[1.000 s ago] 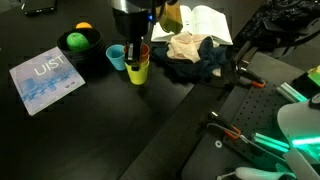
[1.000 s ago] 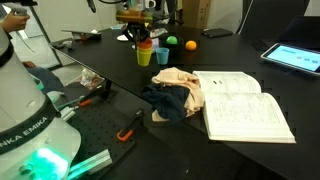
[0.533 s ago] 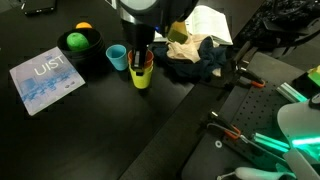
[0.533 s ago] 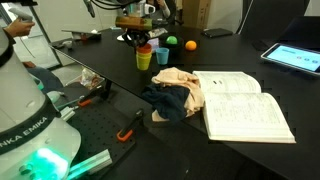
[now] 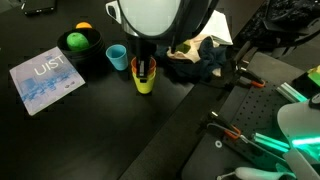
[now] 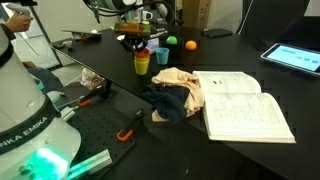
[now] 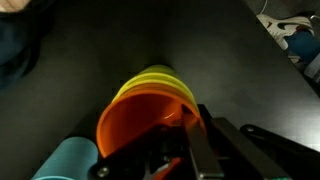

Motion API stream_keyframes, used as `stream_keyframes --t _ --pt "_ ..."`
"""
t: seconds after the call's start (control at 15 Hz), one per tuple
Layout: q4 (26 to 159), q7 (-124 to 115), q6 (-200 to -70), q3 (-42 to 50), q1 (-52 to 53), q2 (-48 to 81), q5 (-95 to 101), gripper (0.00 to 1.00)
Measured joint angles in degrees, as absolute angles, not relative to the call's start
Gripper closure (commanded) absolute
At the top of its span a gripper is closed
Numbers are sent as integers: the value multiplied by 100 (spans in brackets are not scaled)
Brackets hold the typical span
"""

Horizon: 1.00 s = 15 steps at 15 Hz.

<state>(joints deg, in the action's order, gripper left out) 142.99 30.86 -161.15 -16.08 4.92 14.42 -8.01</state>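
Orange cup [image 7: 135,118] rim is pinched in the narrowed gripper [image 7: 183,135] | cup is lowered since a second ago — nested in yellow cup [image 7: 165,78] beneath the fingers [image 7: 207,140]

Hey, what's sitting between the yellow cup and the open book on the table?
A crumpled heap of cloth, beige on dark blue, lies between the yellow cup and the open book. This shows in an exterior view.

Orange cup [image 7: 140,118] in my black pincer [image 7: 186,140], yellow cup [image 7: 166,78] under it, light blue cup [image 5: 116,57] just beside me, black table [image 5: 90,135] beneath, green ball [image 5: 76,41] and blue-and-white booklet [image 5: 45,80] farther off
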Motion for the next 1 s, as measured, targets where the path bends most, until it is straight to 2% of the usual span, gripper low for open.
stream_keyframes --t 0.2,0.6,1.0 --pt "14310 2807 -16353 -1499 546 1441 -93 98" --pt "14385 1648 -16841 -729 1071 1420 1613 98" --pt "14436 1370 -16754 -632 1253 1486 1845 98"
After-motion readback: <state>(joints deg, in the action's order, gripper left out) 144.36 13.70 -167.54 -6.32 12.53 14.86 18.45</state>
